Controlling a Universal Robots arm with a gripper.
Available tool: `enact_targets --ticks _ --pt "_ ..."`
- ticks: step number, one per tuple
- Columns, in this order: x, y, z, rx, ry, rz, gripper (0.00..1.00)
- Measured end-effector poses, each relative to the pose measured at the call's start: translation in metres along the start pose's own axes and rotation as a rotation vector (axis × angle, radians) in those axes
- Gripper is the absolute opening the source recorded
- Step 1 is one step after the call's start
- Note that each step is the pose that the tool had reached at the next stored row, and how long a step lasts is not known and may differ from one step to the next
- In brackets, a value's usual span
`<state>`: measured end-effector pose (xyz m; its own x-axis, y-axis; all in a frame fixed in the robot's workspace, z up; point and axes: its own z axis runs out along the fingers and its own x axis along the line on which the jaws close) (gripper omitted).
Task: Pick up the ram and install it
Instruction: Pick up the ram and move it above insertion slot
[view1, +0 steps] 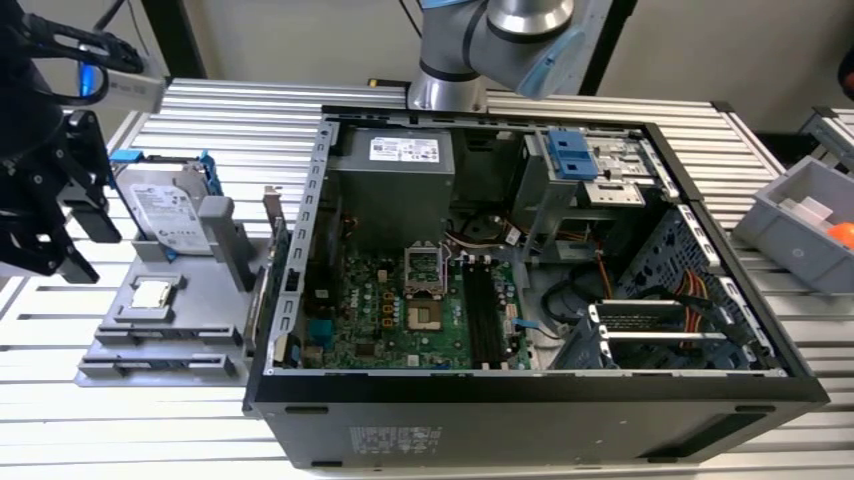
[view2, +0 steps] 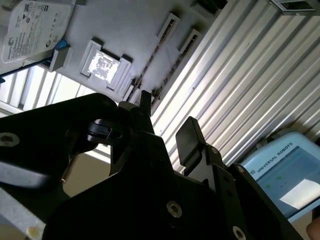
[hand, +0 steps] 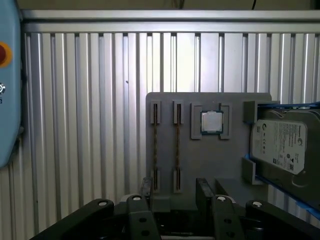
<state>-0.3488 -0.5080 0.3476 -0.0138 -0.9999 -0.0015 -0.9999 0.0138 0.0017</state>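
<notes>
Our black jaws hang open, empty, over the thin dark ram stick (hand: 177, 145); the grey slotted holder (hand: 210, 160) stands it edge-up for gripping.

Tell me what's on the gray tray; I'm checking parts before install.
Two ram sticks on edge in slots, a processor chip and a hard drive on the gray tray. The drive covers the tray beneath it.

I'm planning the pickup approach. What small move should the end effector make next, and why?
Probably a short advance straight toward the gray tray. In the first wrist view the end effector is open and empty, short of the tray, and its gap lines up roughly with one ram stick standing on edge in its holder, so closing now would likely grip nothing.
</notes>
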Motion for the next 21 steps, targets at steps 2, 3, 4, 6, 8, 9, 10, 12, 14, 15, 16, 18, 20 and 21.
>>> enact_targets --ticks 2,3,4,6,8,9,10,12,14,15,16,18,20,21 --pt "0.0000 0.0000 0.0006 0.0000 0.0003 0.000 1.00" --pt "0.0000 0.0000 0.0010 0.0000 0.0004 0.000 1.00" --pt "0.0000 0.0000 0.0013 0.0000 0.0006 0.000 1.00" --pt "0.0000 0.0000 0.0018 -0.0001 0.0010 0.000 1.00" --pt "0.0000 0.0000 0.0024 0.0000 0.0012 0.000 1.00" --pt "0.0000 0.0000 0.0027 0.0000 0.0014 0.000 1.00" --pt "0.0000 0.0000 0.0030 0.0000 0.0016 0.000 1.00" --pt "0.0000 0.0000 0.0036 0.0000 0.0019 0.000 1.00" --pt "0.0000 0.0000 0.0041 0.0000 0.0023 0.000 1.00" --pt "0.0000 0.0000 0.0043 0.0000 0.0024 0.000 1.00" --pt "0.0000 0.0000 0.0046 0.0000 0.0026 0.000 1.00" --pt "0.0000 0.0000 0.0051 0.0000 0.0029 0.000 1.00" --pt "0.0000 0.0000 0.0055 0.0000 0.0031 0.000 1.00" --pt "0.0000 0.0000 0.0057 0.0000 0.0032 0.000 1.00"
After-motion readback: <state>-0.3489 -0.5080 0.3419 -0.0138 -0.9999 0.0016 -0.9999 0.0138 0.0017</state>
